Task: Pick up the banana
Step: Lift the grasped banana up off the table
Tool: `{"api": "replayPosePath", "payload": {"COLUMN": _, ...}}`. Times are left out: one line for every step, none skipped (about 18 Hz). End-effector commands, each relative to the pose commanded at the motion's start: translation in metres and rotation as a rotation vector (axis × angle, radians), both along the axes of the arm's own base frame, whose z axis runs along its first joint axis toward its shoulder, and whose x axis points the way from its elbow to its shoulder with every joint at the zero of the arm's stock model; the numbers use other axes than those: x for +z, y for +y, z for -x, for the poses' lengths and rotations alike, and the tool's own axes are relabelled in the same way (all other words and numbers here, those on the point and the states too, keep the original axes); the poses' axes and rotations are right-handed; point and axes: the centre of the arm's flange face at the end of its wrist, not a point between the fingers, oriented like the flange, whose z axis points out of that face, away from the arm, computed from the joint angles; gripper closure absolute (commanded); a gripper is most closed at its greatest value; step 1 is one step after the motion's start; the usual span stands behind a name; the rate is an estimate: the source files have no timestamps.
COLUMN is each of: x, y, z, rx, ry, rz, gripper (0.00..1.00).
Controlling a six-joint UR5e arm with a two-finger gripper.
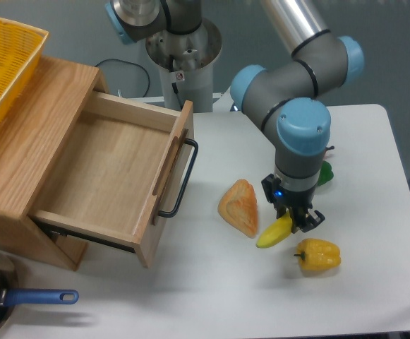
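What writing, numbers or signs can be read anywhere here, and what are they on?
No words or numbers can be read.
Small round red-ringed sticker on the robot's base column: a sign, too small to make out.
Banana, bread piece, wooden drawer: no labels visible.
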Motion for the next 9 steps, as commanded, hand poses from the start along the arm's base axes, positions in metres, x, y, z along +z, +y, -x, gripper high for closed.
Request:
{"api": "replayPosePath", "payload": {"x": 0.004, "y": -0.002, "z": -0.002, "rx": -0.038, "ry": -0.005, "rz": 0.012, "gripper": 0.64}}
{"api": "replayPosePath", "payload": {"x": 0.008, "y": -0.006, "z": -0.003, "rx": -0.065, "ry": -0.013, "rz": 0.024, "gripper": 0.64}}
{"api": "replayPosePath", "payload": {"x": 0.011, "y": -0.007, "z": -0.003, "rx": -0.083, "ry": -0.022, "rz": 0.032, "gripper": 0.64}}
{"api": "replayPosePath", "payload": {"x": 0.013, "y": -0.009, "z": -0.004, "rx": -0.088, "ry": -0.031, "rz": 0.038, "gripper": 0.64}}
{"api": "replayPosePath", "payload": {"x": 0.017, "y": -0.011, "z": -0.005, "rx": -0.087, "ry": -0.033, "rz": 0.039, "gripper": 0.64}}
{"api": "replayPosePath", "payload": {"x": 0.018, "y": -0.011, "z": -0.006, "rx": -0.086, "ry": -0.033, "rz": 0.041, "gripper": 0.64}}
{"api": "replayPosePath", "payload": {"x": 0.019, "y": -0.011, "z": -0.006, "rx": -0.086, "ry": -0.033, "rz": 0.041, "gripper": 0.64}}
{"api": "replayPosePath", "payload": {"x": 0.018, "y": -0.01, "z": -0.007, "rx": -0.083, "ry": -0.038, "rz": 0.043, "gripper": 0.64}}
{"api": "replayPosePath", "payload": {"x": 0.018, "y": -0.009, "z": -0.008, "rx": -0.082, "ry": -0.04, "rz": 0.044, "gripper": 0.64}}
